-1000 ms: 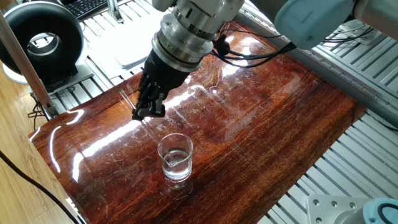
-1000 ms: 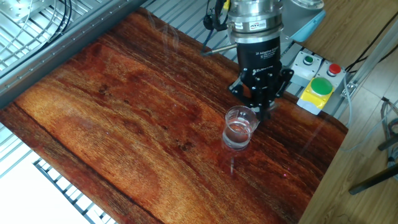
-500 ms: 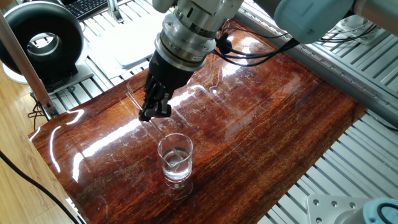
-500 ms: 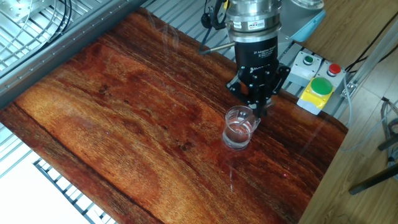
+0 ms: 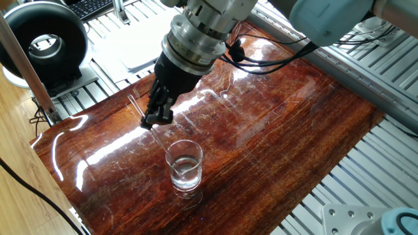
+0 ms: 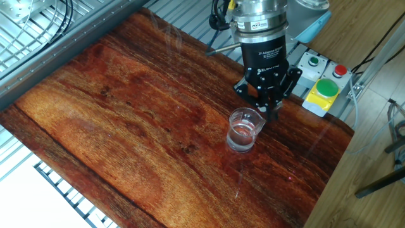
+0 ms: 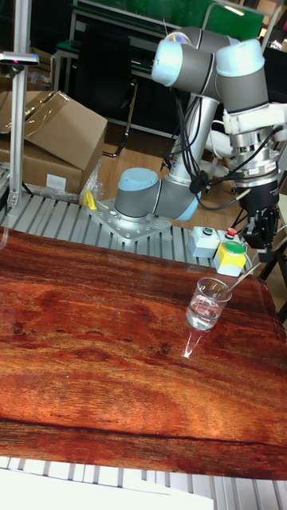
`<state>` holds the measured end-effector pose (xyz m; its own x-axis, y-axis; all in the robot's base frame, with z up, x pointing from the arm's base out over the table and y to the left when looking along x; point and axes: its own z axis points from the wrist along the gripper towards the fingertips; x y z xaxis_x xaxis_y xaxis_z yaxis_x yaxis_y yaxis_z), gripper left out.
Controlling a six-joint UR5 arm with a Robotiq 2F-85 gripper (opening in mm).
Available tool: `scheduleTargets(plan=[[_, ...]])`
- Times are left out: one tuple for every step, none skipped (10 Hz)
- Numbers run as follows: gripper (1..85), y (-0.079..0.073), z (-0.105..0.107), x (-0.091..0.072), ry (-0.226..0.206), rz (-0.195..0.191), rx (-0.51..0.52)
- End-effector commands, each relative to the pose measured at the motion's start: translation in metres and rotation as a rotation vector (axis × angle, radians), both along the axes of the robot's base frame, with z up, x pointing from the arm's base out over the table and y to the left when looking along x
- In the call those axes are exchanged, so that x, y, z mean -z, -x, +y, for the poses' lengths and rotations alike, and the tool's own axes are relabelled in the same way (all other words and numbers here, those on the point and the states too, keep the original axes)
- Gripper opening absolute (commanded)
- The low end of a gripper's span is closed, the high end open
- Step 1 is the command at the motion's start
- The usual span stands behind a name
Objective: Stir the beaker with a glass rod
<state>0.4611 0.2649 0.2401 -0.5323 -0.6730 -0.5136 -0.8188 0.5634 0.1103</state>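
The gripper (image 5: 157,118), fingers clamped on the glass rod (image 5: 145,117), is stirring the beaker (image 5: 184,166); next, circle gently inside its rim.

Glossy red-brown wood surface (image 6: 126,120) on slatted alu frame. Yellow box w/ green button (image 6: 324,90) + white box w/ red & green btns (image 6: 313,63) at its edge. Black round device (image 5: 46,42), keyboard (image 5: 91,6), cardboard boxes (image 7: 56,135) nearby.
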Motion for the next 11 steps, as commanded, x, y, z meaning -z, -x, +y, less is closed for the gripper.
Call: scheduleTargets(plan=[[1.0, -0.010, -0.021, 0.005, 0.087, -0.076, -0.081], [1.0, -0.010, -0.036, 0.009, 0.151, -0.096, -0.122], [1.0, -0.006, -0.044, 0.011, 0.178, -0.086, -0.134], [1.0, 0.001, -0.041, 0.011, 0.152, -0.051, -0.110], [1.0, 0.006, -0.029, 0.008, 0.088, -0.009, -0.059], [1.0, 0.008, -0.020, 0.006, 0.043, 0.013, -0.022], [1.0, 0.008, -0.015, 0.007, 0.021, 0.018, -0.003], [1.0, 0.010, -0.011, 0.007, -0.002, 0.025, 0.017], [1.0, 0.010, -0.005, 0.006, -0.038, 0.034, 0.046], [1.0, 0.008, 0.002, 0.003, -0.071, 0.040, 0.070], [1.0, 0.005, 0.007, 0.000, -0.095, 0.039, 0.087]])
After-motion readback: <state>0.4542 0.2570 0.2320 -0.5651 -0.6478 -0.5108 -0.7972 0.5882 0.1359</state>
